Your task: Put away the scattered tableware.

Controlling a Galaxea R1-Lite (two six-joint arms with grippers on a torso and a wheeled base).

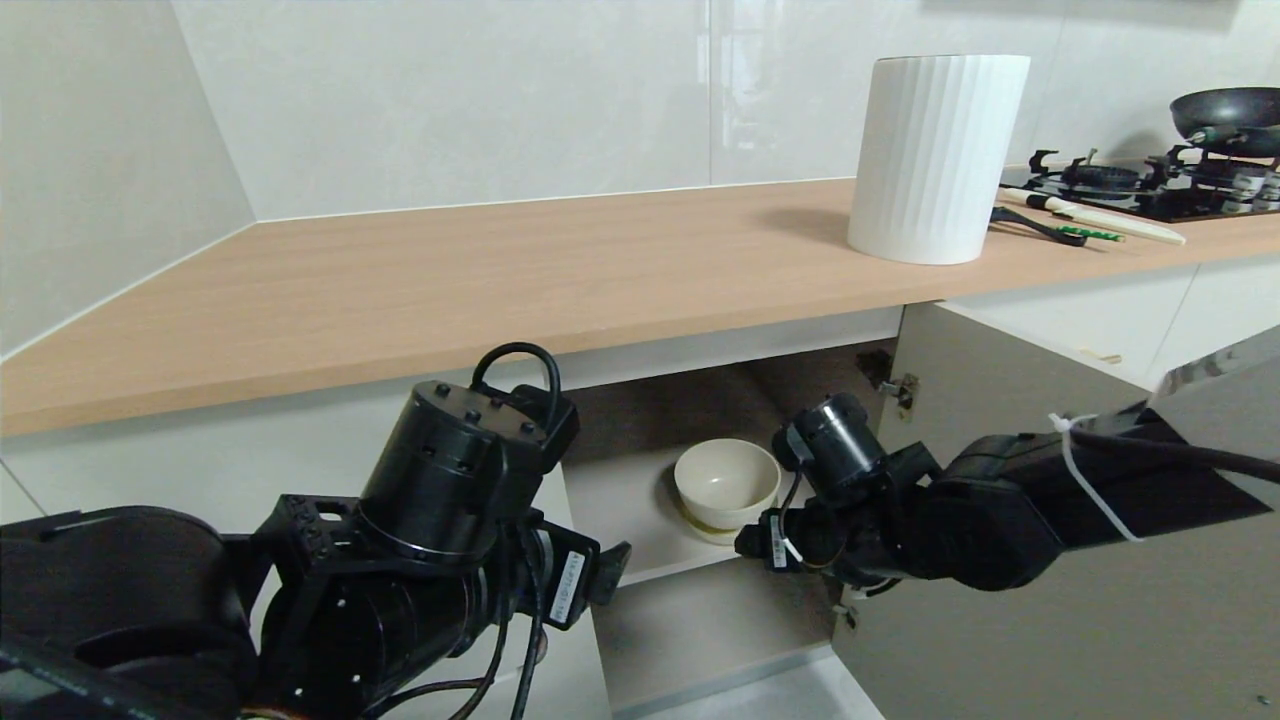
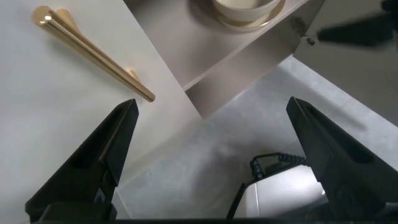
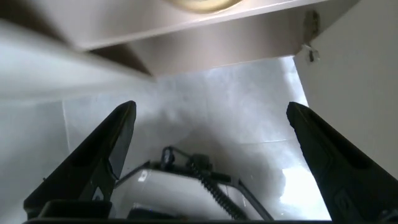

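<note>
Setting: kitchen with a tiled wall; wood-look counter (image 1: pixel 450 280) over a base cabinet whose door (image 1: pixel 1050 600) stands open.
Right gripper (image 3: pixel 210 109): released, fingers spread wide, nothing between them. It sits low at the shelf (image 1: pixel 620 500) front edge.
Left gripper (image 2: pixel 211 107): also spread and empty, in front of the closed door with the gold handle (image 2: pixel 93 53).
Bowl (image 1: pixel 727 488): upright on the shelf, just beyond your right fingertips and well ahead of the left gripper, off to its right.
More tableware: utensils (image 1: pixel 1090 220) lie on the counter, up and far right of both grippers, beside a white ribbed canister (image 1: pixel 935 160).
Status: my read is the bowl is stowed and the utensils are not.
Risk 1: pull the right arm out carelessly and you clip the shelf edge or the door, which stands close on its right.
Risk 2: any forward nudge shoves the bowl deeper or tips it.
Risk 3: going for the utensils, you can sweep the canister; it stands right against them.
Risk 4: both arms crowd the opening, so they can collide.
Writing: stickers on the left wrist (image 1: pixel 567 585) and right wrist (image 1: pixel 778 553); print too small to read.
</note>
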